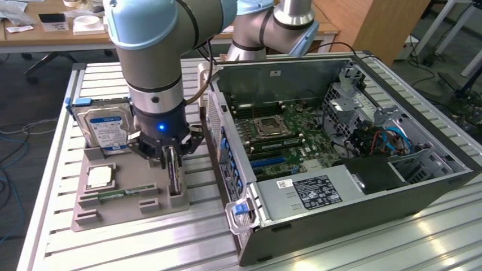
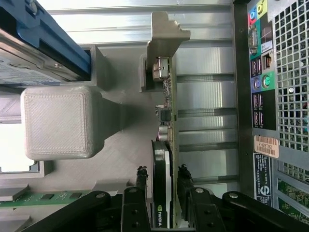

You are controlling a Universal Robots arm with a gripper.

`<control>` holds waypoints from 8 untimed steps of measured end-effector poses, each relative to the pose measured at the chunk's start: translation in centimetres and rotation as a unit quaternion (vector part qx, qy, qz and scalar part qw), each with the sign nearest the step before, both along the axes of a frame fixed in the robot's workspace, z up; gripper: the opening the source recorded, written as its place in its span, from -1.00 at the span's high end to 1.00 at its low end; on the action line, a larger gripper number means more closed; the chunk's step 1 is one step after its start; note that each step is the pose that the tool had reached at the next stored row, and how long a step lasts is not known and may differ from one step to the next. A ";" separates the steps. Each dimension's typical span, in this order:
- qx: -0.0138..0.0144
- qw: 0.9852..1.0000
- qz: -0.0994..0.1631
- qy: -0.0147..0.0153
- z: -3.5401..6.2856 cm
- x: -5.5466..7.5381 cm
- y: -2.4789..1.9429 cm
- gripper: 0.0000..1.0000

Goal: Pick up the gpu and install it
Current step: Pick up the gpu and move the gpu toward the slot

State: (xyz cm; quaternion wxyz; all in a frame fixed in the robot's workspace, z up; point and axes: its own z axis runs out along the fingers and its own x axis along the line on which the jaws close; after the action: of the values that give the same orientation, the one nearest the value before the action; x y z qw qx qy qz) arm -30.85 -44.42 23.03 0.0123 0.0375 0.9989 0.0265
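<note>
The gpu (image 1: 175, 182) stands on edge in the grey holder (image 1: 113, 213), lower left of the exterior view, not yet lifted out. The gripper (image 1: 171, 165) sits low astride it, but I cannot tell if it already clamps the card. The open computer case (image 1: 421, 186) at the right has no card installed.

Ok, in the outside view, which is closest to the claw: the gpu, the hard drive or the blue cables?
1. gpu, right at the gripper.
2. Hard drive, toward the exterior view's left.
3. Blue cables, inside the case, far toward the exterior view's right.
</note>
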 end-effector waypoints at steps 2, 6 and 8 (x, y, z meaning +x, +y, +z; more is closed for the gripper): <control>0.000 1.000 0.000 0.000 0.01 0.0 -0.01 0.22; 0.000 1.000 0.000 0.000 0.00 0.0 0.17 0.22; 0.000 1.000 0.000 0.000 0.00 0.0 0.19 0.22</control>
State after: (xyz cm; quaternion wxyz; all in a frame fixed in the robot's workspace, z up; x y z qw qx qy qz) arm -30.84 -44.23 23.03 0.0122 0.0374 0.9989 0.0265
